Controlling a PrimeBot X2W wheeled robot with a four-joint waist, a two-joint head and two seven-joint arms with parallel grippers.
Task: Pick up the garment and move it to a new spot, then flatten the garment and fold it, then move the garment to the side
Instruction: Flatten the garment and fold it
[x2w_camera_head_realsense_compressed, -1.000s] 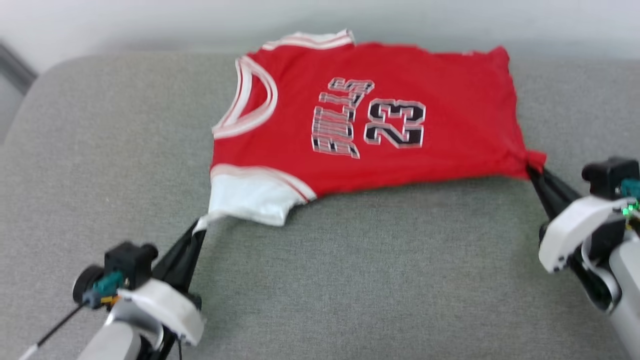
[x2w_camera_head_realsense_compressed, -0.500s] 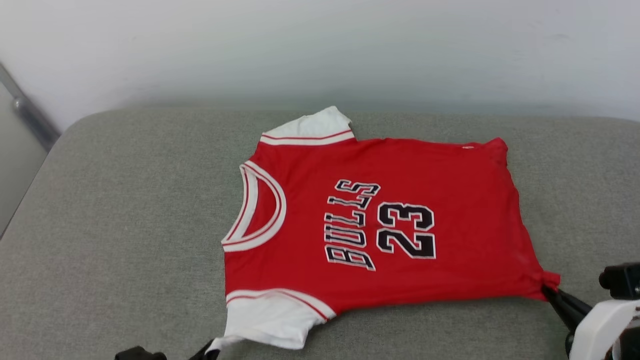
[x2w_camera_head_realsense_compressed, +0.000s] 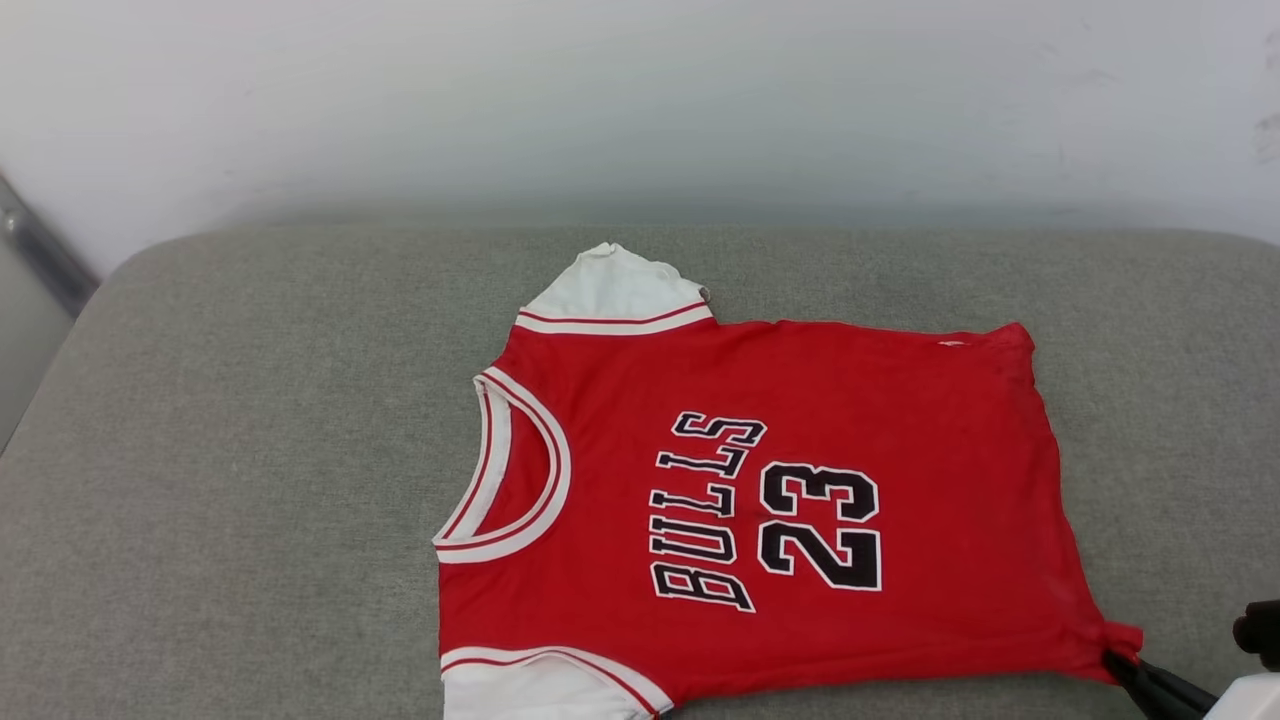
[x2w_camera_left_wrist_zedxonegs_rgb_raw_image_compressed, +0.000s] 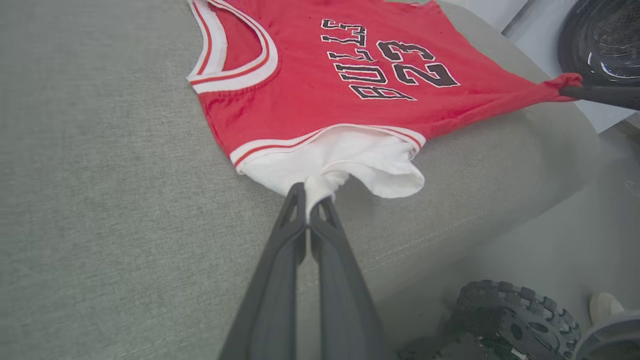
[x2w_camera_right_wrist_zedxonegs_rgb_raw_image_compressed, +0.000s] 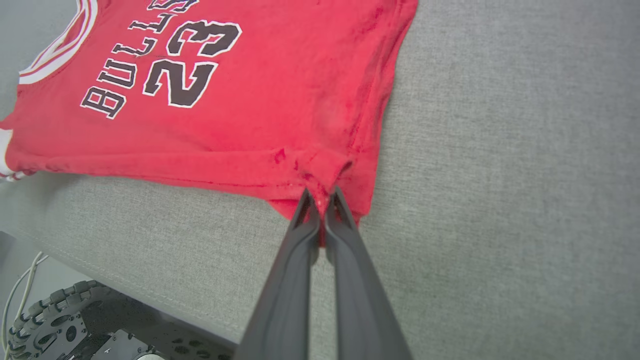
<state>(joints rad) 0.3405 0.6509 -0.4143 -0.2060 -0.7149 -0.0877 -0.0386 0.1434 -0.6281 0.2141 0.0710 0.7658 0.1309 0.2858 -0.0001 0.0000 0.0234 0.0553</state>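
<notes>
The garment (x2w_camera_head_realsense_compressed: 900, 420) is laid print-up on the grey cushion (x2w_camera_head_realsense_compressed: 250, 450), collar toward the robot's left. Its near white sleeve is pinched between the closed fingers of the left tool (x2w_camera_left_wrist_zedxonegs_rgb_raw_image_compressed: 307, 210). Its near hem corner is clamped by the closed right tool (x2w_camera_right_wrist_zedxonegs_rgb_raw_image_compressed: 322, 200), and the near edge is stretched between them.

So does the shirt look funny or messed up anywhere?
The garment lies mostly flat, but two spots are bunched: its white sleeve, pinched in the left gripper, and its red hem corner, pinched in the right gripper.
</notes>
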